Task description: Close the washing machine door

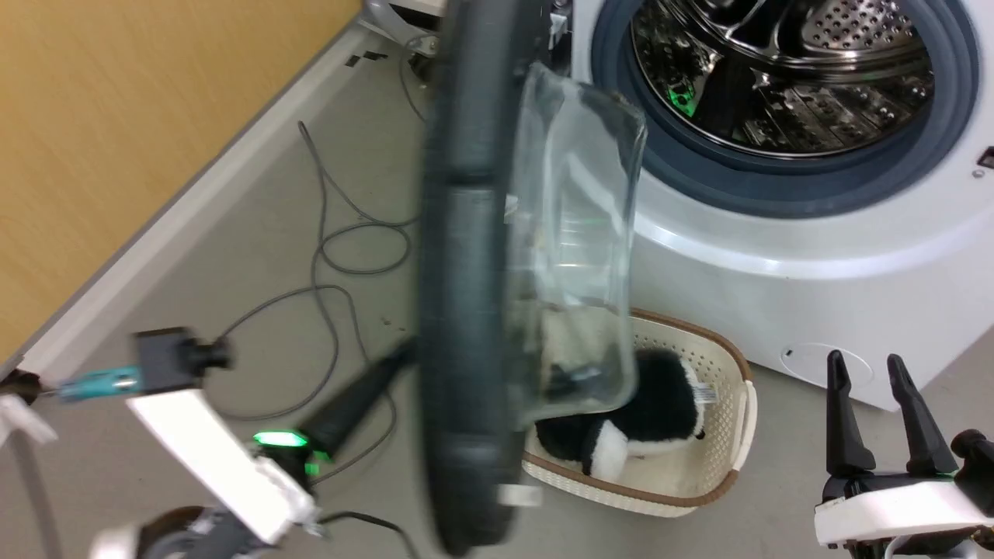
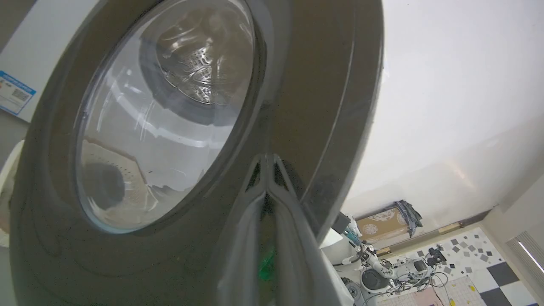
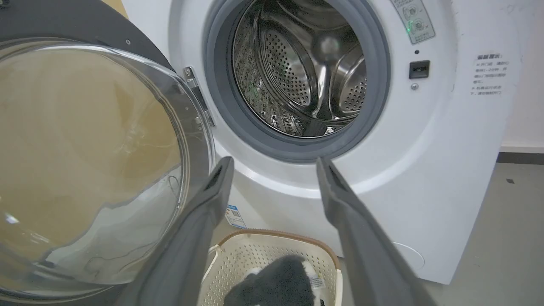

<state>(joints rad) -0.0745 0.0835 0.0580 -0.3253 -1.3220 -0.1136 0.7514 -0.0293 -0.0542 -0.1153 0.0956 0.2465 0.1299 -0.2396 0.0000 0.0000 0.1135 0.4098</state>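
Observation:
The washing machine door (image 1: 466, 272) stands open and edge-on in the head view, its black ring blurred and its glass bowl (image 1: 578, 256) bulging right toward the washing machine (image 1: 776, 310). My left gripper (image 1: 404, 355) reaches to the door's outer face; in the left wrist view its fingers (image 2: 265, 163) are shut together with their tips against the glossy black door (image 2: 318, 85), beside the window. My right gripper (image 1: 877, 380) hangs open at the lower right, empty, in front of the machine. In the right wrist view its fingers (image 3: 274, 165) frame the steel drum (image 3: 306, 72) and the basket below it.
A cream basket (image 1: 722, 466) holding a black-and-white plush toy (image 1: 660, 411) sits on the floor under the door and before the machine. Grey cables (image 1: 342, 256) loop over the floor left of the door. A wooden wall panel (image 1: 116, 116) runs along the left.

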